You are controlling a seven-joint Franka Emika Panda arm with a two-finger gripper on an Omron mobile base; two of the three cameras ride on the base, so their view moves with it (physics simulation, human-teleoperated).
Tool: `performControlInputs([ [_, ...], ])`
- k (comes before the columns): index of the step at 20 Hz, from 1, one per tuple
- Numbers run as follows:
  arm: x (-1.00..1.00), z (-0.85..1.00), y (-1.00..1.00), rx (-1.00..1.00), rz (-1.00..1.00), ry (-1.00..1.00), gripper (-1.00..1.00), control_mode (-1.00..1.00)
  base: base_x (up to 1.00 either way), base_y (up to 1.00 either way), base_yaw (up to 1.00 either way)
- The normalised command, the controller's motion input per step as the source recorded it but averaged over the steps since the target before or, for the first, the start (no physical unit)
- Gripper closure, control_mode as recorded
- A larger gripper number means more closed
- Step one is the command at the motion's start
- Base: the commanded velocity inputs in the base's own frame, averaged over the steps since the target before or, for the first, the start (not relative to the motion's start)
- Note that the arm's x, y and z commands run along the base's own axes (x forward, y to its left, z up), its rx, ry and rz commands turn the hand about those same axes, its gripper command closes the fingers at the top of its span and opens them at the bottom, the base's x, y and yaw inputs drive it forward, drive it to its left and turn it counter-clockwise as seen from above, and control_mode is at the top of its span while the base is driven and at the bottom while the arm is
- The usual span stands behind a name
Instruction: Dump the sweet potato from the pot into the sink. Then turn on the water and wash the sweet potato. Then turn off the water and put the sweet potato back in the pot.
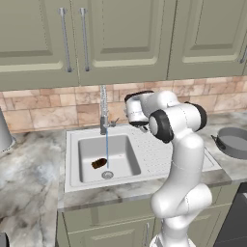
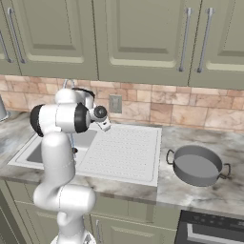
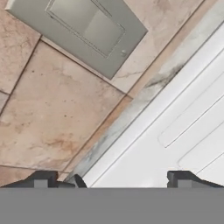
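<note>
The sweet potato [image 1: 99,163], a small dark brown lump, lies in the sink [image 1: 72,161] basin just left of the round drain [image 1: 107,174]. A thin blue stream of water [image 1: 106,149] falls from the coil-necked faucet [image 1: 103,112] into the basin beside it. The dark grey pot [image 2: 198,164] stands upright on the counter to the right of the drainboard [image 2: 121,152]. My gripper [image 1: 143,127] hangs open over the back of the drainboard, right of the faucet, near the tiled wall. Its fingertips [image 3: 43,179] stand wide apart with nothing between them.
A grey outlet plate [image 3: 83,30] sits on the tiled backsplash ahead of the hand. Wall cabinets [image 1: 120,38] hang above. A pale grey cylinder [image 1: 4,132] stands at the counter's far left. A dark appliance front [image 2: 209,228] lies below the pot.
</note>
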Motion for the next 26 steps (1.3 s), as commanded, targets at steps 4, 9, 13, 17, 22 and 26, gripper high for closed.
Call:
performControlInputs([
  [4, 0.00, -0.39, 0.01, 0.00, 0.03, 0.04, -1.00, -1.00, 0.00, 0.00, 0.00],
  [9, 0.00, -0.24, 0.08, 0.00, 0.03, 0.00, -1.00, -1.00, 0.00, 0.00, 0.00],
  [13, 0.00, -0.15, 0.12, 0.00, 0.02, 0.00, -1.00, -1.00, 0.00, 0.00, 0.00],
  [17, 0.00, -0.17, 0.17, 0.00, 0.02, 0.00, -1.00, -1.00, 0.00, 0.00, 0.00],
  [22, 0.01, -0.19, 0.16, 0.00, 0.01, 0.00, -1.00, -1.00, 0.00, 0.00, 0.00],
  [26, 0.08, -0.18, 0.09, 0.00, 0.01, 0.00, -1.00, -1.00, 0.00, 0.00, 0.00],
])
